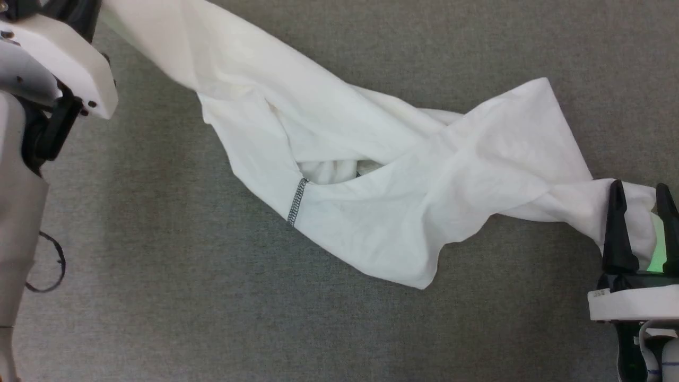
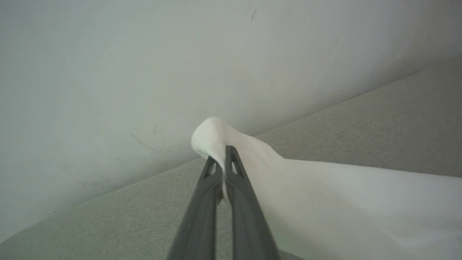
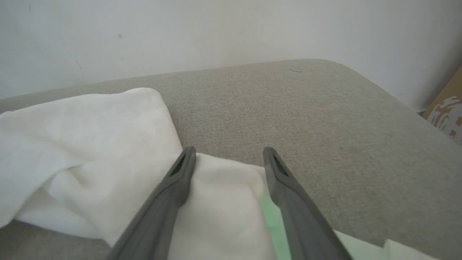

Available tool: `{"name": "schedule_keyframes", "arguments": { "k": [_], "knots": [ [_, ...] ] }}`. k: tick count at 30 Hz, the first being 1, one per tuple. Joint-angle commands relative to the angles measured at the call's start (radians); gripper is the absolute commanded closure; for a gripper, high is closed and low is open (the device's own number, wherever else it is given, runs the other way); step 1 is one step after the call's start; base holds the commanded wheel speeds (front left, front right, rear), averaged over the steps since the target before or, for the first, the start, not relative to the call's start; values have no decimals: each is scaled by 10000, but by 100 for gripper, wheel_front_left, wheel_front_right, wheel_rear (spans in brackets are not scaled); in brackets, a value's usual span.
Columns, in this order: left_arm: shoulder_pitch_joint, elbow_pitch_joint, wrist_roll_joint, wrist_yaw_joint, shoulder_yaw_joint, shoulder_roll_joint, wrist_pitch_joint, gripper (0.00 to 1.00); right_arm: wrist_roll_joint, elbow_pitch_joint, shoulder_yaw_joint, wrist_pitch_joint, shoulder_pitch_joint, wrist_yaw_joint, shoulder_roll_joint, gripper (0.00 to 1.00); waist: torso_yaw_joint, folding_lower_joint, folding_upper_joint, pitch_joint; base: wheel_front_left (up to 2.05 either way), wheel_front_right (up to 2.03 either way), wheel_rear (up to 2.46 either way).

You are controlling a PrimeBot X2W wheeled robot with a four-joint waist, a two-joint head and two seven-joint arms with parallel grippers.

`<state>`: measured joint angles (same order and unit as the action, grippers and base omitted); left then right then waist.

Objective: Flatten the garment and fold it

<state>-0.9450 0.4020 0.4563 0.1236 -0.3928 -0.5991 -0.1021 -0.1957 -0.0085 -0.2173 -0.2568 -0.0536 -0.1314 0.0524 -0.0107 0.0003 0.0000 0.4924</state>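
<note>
Left claw (image 2: 221,159): clenched on a bunched edge of the shirt (image 1: 382,159), held above the grey worktop (image 1: 159,276). Right claw (image 1: 639,197): spread wide, its fingers either side of the shirt's narrow end. You see the shirt twisted across the worktop between them. Whether the right fingers touch cloth is unclear.

Shirt (image 1: 371,159) stretched slantwise over bench (image 1: 159,292), far left to near right. Far-left end lifted off bench, pinched in left tool (image 2: 221,155). Right end lies between right tool (image 1: 639,185) fingers. Wall (image 3: 216,29) behind bench's far edge.
</note>
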Motion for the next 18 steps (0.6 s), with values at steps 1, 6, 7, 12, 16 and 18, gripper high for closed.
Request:
{"name": "schedule_keyframes", "arguments": {
  "k": [1,6,7,12,16,18],
  "knots": [
    [-13,439,73,-84,23,190,194,76,79,-41,27,-35,-181,7,-22,0,-288,-3,0,576,0,0,0],
    [-112,1330,319,-208,154,602,671,0,192,-50,26,40,-296,7,-22,0,-147,-3,0,607,0,0,0],
    [-160,1441,395,-215,208,671,761,0,228,-40,16,57,-314,7,-22,0,-98,-3,0,550,0,0,0],
    [-385,1700,658,-236,362,903,1044,0,271,102,35,110,-298,7,-22,0,143,-3,0,-86,0,0,0],
    [-419,1483,911,-198,423,1067,1149,0,222,285,66,124,-153,7,-22,0,316,-3,0,-855,0,0,0],
    [-322,1230,1042,-189,469,1102,1197,0,186,358,74,130,-57,7,-22,0,371,-3,0,-1257,0,0,0]
  ]
}}
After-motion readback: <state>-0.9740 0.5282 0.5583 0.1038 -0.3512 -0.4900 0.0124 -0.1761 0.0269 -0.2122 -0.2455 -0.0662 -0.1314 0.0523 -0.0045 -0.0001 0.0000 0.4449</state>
